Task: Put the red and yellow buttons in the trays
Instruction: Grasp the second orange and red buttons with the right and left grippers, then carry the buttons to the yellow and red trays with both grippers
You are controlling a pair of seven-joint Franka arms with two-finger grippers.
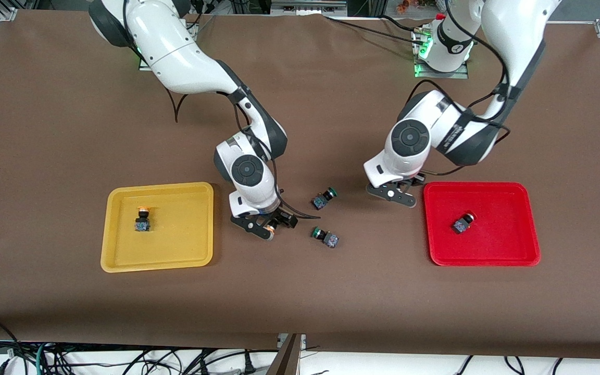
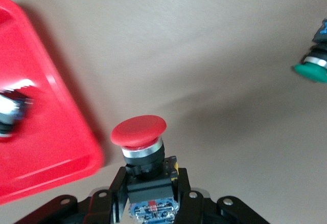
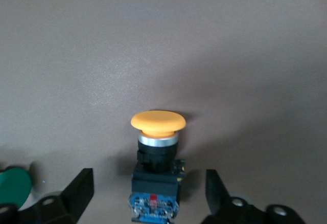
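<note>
My left gripper is raised beside the red tray, shut on the dark body of a red-capped button. Another red button lies in that tray. My right gripper is down at the table beside the yellow tray. It is open around a yellow-capped button, with a gap on each side of the body. A second yellow button lies in the yellow tray.
Two green-capped buttons lie on the brown table between the grippers. One green cap shows in the left wrist view, and one green cap close to the right gripper.
</note>
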